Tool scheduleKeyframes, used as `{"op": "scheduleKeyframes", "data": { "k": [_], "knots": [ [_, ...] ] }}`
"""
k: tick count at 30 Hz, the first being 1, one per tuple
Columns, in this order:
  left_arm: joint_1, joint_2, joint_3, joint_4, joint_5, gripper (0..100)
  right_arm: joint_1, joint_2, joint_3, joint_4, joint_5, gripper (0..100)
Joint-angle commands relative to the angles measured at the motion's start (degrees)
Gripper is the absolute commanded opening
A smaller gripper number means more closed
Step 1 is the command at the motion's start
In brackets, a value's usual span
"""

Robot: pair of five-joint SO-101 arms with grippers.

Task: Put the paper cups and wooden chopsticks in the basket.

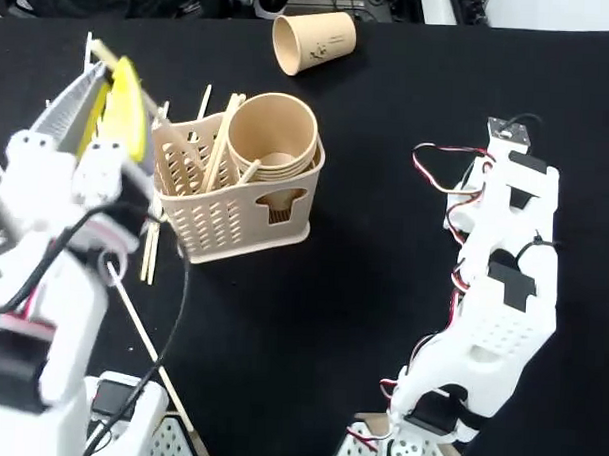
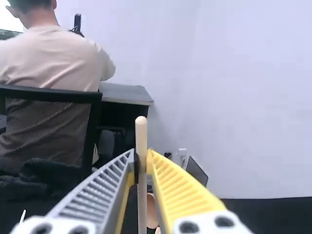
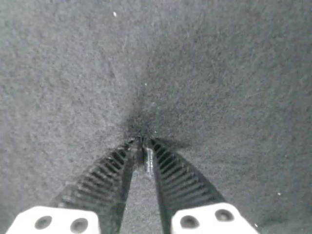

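A beige slotted basket (image 1: 235, 211) stands left of centre on a black worktop (image 1: 331, 319). Inside it are nested cups (image 1: 273, 137) on its right side and several chopsticks (image 1: 219, 145) leaning on its left side. A loose cup (image 1: 313, 42) lies on its side at the far edge, well apart from the basket. Loose chopsticks (image 1: 150, 248) lie on the worktop just left of the basket, and one more (image 1: 141, 327) lies slanted nearer, by the left arm (image 1: 43, 279).

The left pincer (image 1: 99, 86), one finger grey and one yellow, is raised just left of the basket and points away. The left wrist view shows it (image 2: 140, 156) clamped on a single chopstick (image 2: 141, 136), which stands upright between the fingers, its rounded end above them. Behind it are a pale wall (image 2: 234, 87) and a dark desk (image 2: 124, 92).

The right arm (image 1: 503, 285) sits folded at the right of the worktop. Its wrist view shows the right pincer (image 3: 143, 144) closed and empty, its tips down at the black fabric.
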Motion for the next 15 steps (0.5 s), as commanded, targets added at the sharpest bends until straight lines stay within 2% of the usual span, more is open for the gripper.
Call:
{"op": "scheduleKeyframes", "data": {
  "k": [1, 4, 8, 13, 15],
  "knots": [
    [-2.15, 1.67, 5.76, -7.91, 0.53, 3, -0.44, -1.27, 0.31, -0.26, 0.53, 1.1],
    [-2.95, 1.93, 10.42, -10.81, 0.53, 3, -0.44, -1.27, 0.31, -0.26, 0.53, 1.1],
    [-2.59, 1.05, 13.14, -8.44, 0.09, 4, -0.44, -1.27, 0.31, -0.26, 0.53, 1.1],
    [-2.95, -2.46, 7.52, 10.73, -1.41, 25, -0.44, -1.27, 0.31, -0.26, 0.53, 1.2],
    [-3.74, -3.16, 4.0, 17.93, -1.32, 26, -0.44, -1.27, 0.31, -0.26, 0.53, 1.2]
  ]
}}
